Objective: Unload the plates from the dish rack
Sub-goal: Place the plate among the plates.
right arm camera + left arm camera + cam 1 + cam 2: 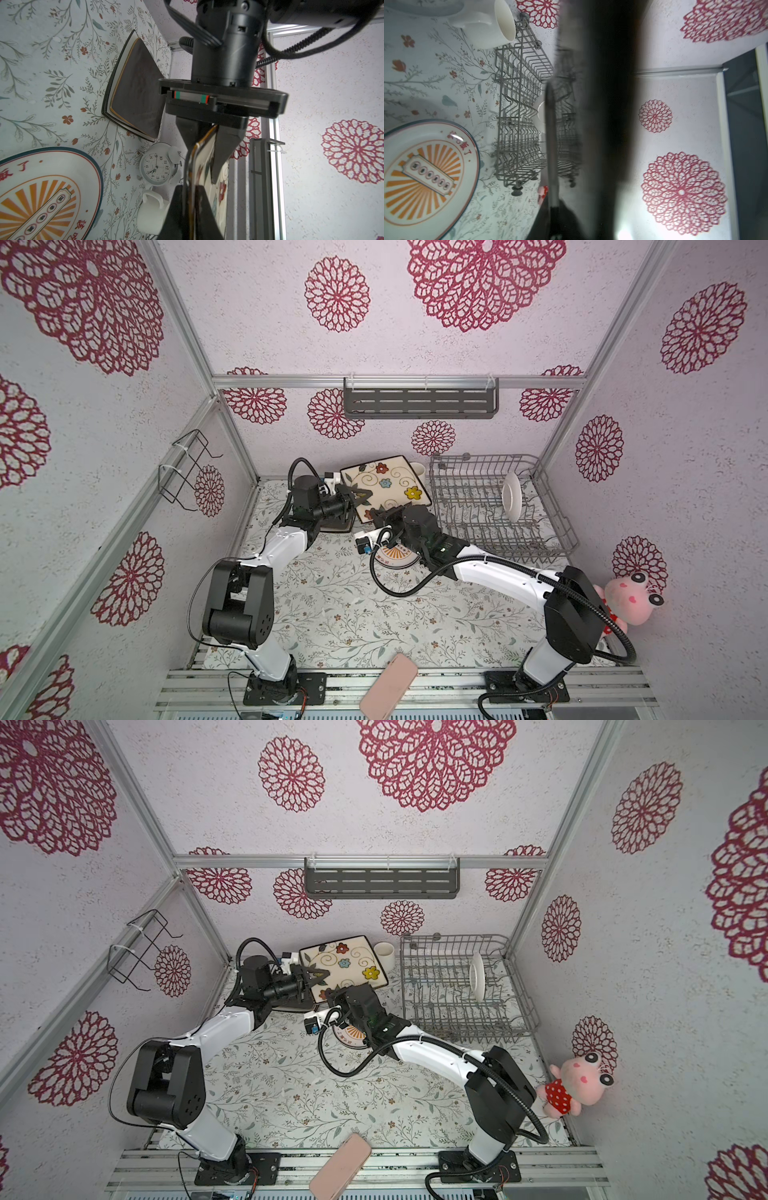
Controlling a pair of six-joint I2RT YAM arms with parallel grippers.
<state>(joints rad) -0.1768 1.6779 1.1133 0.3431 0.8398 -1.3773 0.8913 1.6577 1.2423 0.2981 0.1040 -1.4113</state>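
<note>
We find the left gripper [356,497] and right gripper [379,514] both clamped on the flowered plate [390,483], held tilted above the far edge of the tabletop [332,614]. The stack of square plates [337,528] lies just beneath the left gripper, so we judge that arm nearer. One round white plate [512,497] stands in the dish rack [555,508].

Flowered square plate [386,485] ×1. Square plate stack [135,89] ×1, count inside unclear. Round: sunburst plate [425,172] ×1, white plate [512,497] ×1. Rack [559,514], mug [384,955], clock [159,166], plush toy [577,1081]: 1 each.
</note>
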